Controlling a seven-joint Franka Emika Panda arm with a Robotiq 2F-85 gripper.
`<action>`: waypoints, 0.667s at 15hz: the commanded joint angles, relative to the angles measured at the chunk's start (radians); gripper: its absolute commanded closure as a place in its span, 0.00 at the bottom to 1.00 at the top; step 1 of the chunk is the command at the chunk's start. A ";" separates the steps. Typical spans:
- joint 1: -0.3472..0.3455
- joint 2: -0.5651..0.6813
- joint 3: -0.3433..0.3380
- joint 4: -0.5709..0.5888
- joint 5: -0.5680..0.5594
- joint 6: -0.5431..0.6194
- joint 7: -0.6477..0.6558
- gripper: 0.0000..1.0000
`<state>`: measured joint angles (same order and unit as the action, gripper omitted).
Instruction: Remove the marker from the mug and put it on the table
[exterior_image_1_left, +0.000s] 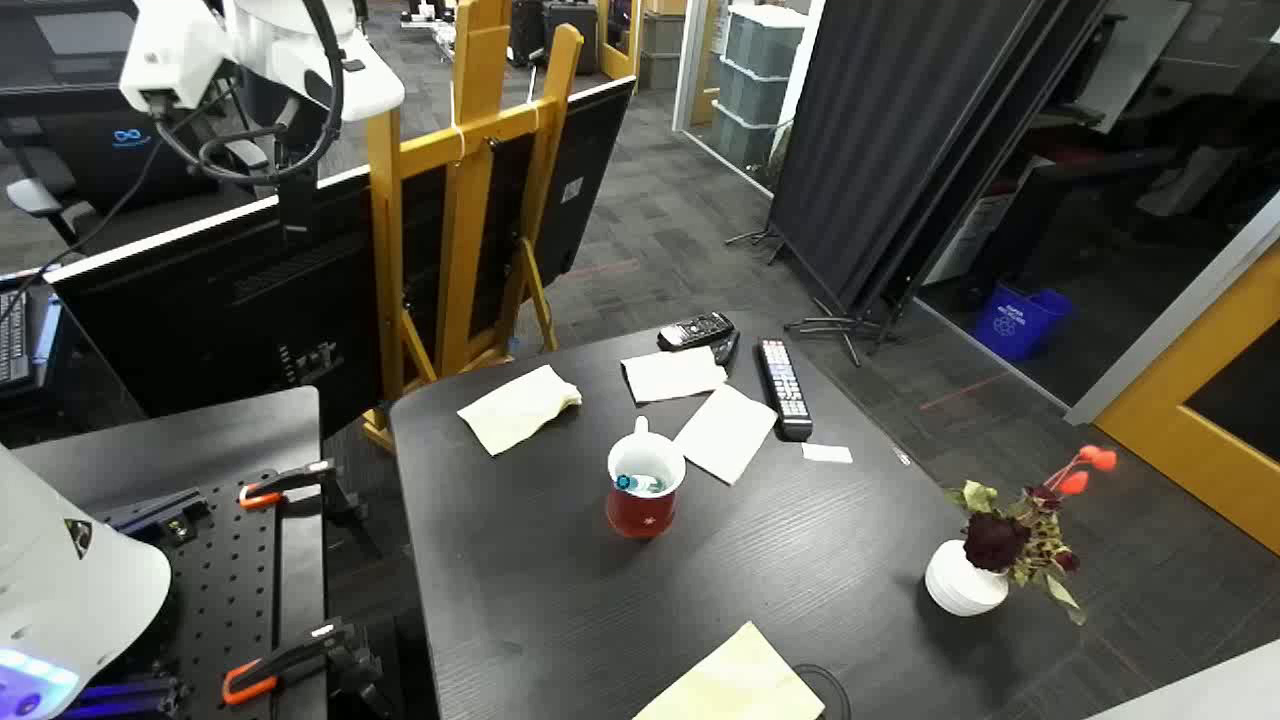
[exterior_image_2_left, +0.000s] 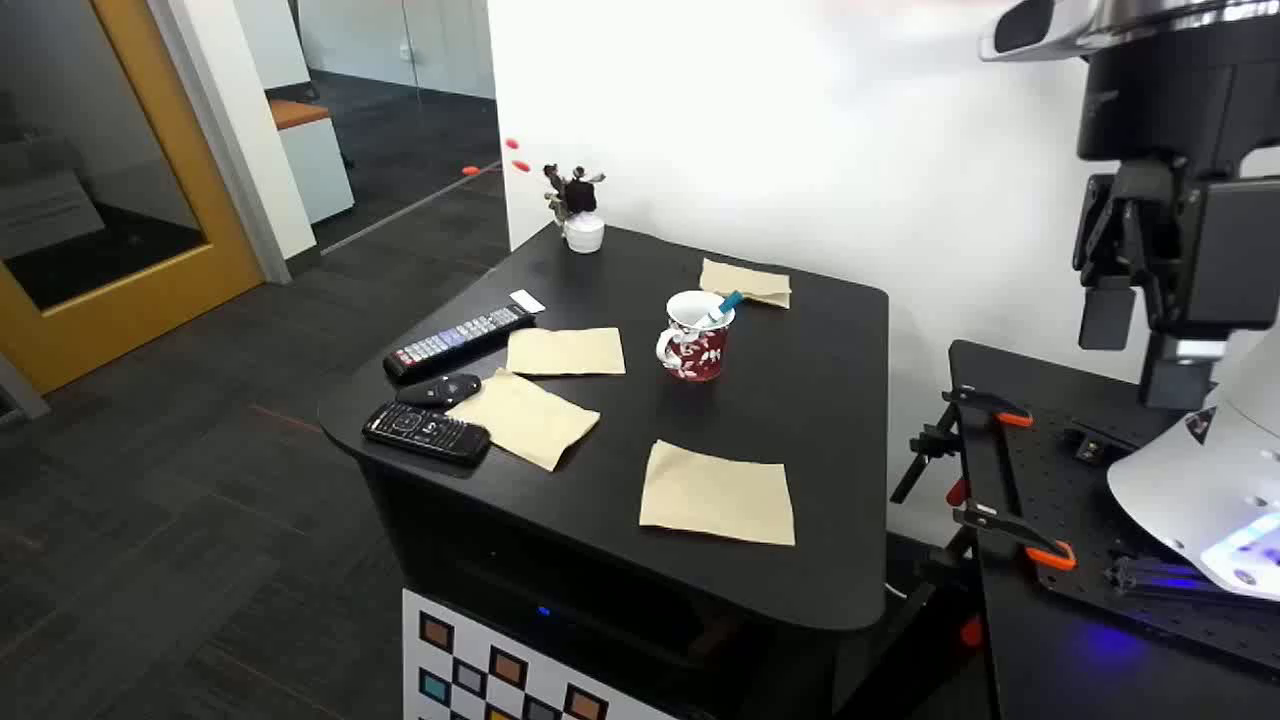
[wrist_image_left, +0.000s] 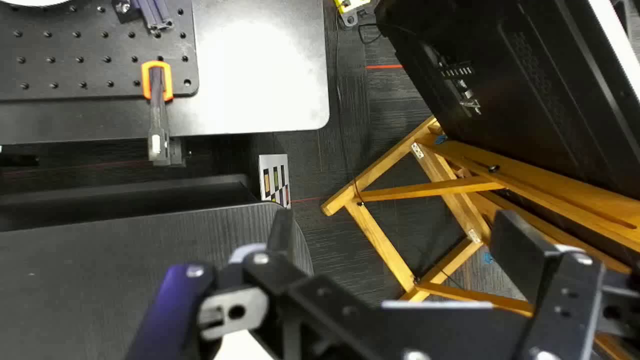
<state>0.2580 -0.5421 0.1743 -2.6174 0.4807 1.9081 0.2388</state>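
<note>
The mug (exterior_image_1_left: 640, 515) stands upright on the dark table (exterior_image_1_left: 520, 600). It is red with a white inside, and it also shows in an exterior view (exterior_image_2_left: 698, 355). The marker (exterior_image_2_left: 722, 308) leans inside the mug, with its teal end above the rim and a whitish part lower. The marker also shows in an exterior view (exterior_image_1_left: 642, 484). My gripper (exterior_image_2_left: 1142, 345) is raised, apart from the mug, over the gap by the robot's bench. In the wrist view the gripper (wrist_image_left: 400, 245) has its fingers wide apart with nothing between them. Mug and marker are out of the wrist view.
Paper sheets (exterior_image_2_left: 716, 495) lie around the mug. Several remotes (exterior_image_2_left: 460, 340) lie near a table edge. A white flower pot (exterior_image_1_left: 965, 580) stands at a far corner. A black screen on a wooden easel (wrist_image_left: 380, 240) stands beside the table. Clamps (exterior_image_1_left: 290, 485) hold the robot's board.
</note>
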 joint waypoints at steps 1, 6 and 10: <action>-0.015 -0.002 0.013 0.003 0.005 -0.007 -0.005 0.00; -0.028 -0.018 0.012 0.011 -0.038 -0.013 -0.015 0.00; -0.070 -0.057 -0.040 0.062 -0.162 -0.060 -0.108 0.00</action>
<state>0.2348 -0.5593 0.1655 -2.5981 0.3931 1.9059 0.1958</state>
